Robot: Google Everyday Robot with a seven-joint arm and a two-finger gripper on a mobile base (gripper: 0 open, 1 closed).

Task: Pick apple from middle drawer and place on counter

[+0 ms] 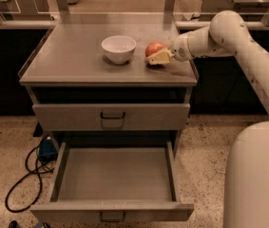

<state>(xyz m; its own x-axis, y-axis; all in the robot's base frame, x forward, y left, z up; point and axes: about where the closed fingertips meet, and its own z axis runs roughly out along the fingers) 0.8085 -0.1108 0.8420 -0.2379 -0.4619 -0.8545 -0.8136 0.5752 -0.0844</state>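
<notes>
The red-orange apple (153,47) is at the right side of the grey counter (72,56), right of the white bowl (119,48). My gripper (157,57) reaches in from the right and is opening around the apple, its yellowish fingers (161,57) along the apple's front and lower side. The apple is at or just above the counter surface; I cannot tell whether it touches. The middle drawer (115,175) is pulled fully open below, its floor bare, with its small handle (111,216) at the front.
A closed upper drawer front with a black handle (112,115) sits under the counter. A blue box and black cable (34,163) lie on the floor at the left. My white arm (248,56) and base (257,175) fill the right side. Steel worktops with posts stand behind.
</notes>
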